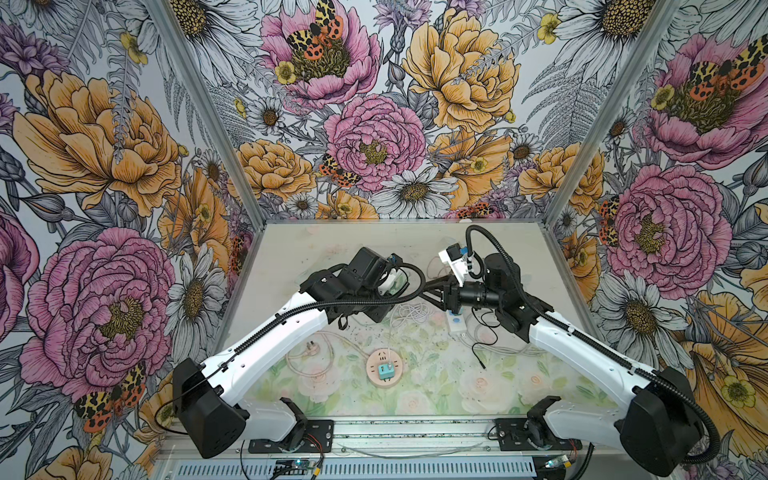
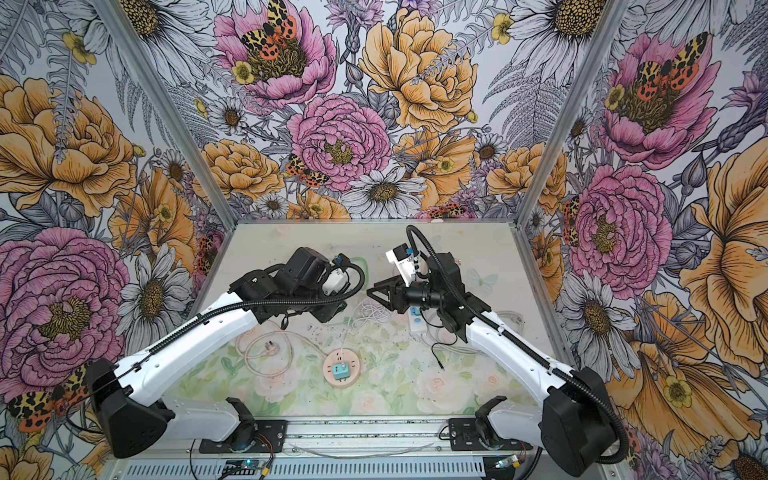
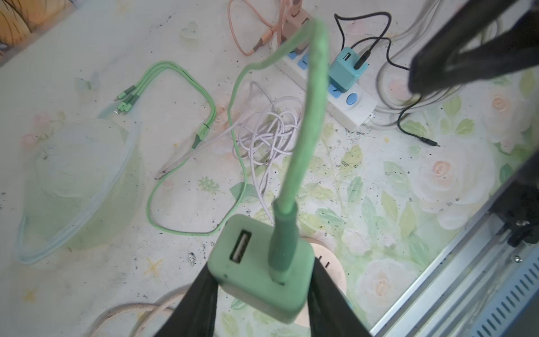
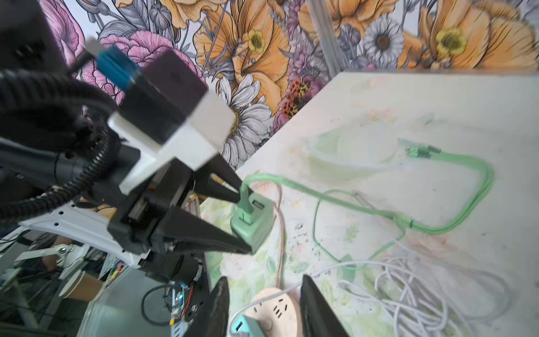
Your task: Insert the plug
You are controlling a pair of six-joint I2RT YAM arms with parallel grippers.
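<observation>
The plug is a mint-green USB charger block with a green cable pushed into one of its two ports. My left gripper is shut on it, one black finger on each side, holding it in the air over the table. The right wrist view shows the same grip on the plug. My right gripper is open and empty, hanging near the white power strip, behind the round pink socket. In both top views the right gripper points toward the left wrist. The pink socket lies near the front middle.
A teal charger sits in the pink socket. A white power strip carries another teal charger with a black cable. A tangled white cable, a clear plastic bag and a pink cable lie around.
</observation>
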